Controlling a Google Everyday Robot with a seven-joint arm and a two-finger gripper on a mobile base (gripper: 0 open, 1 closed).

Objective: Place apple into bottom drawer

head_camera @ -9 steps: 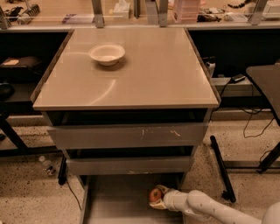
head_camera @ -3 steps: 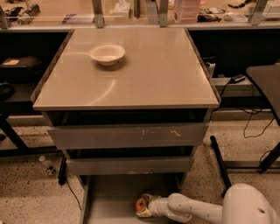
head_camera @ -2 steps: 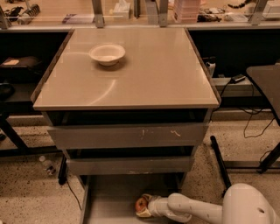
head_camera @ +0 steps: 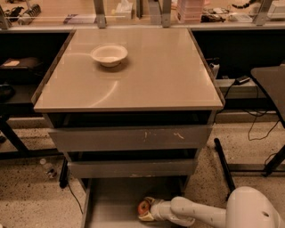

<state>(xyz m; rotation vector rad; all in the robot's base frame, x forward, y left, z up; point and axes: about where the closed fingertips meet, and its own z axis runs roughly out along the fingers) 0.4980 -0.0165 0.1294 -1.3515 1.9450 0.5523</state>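
Nearest, the bottom drawer [head_camera: 111, 200] stands pulled out, its flat grey floor bare on the left. Inside it, the gripper [head_camera: 145, 209] grasps the apple [head_camera: 142, 207] low over that floor. Above are two grey drawer fronts, the upper one [head_camera: 129, 139] scratched. A cream bowl [head_camera: 109, 54] sits on the beige table [head_camera: 156, 75]. Speckled flooring [head_camera: 26, 196] and cables [head_camera: 258, 124] surround it.

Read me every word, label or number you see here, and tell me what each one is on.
None can be read.
Items on the back shelf: any print too blurred to read.
Bowl, drawer fronts: no text.
Hand at the apple, over the bottom drawer: no markings.
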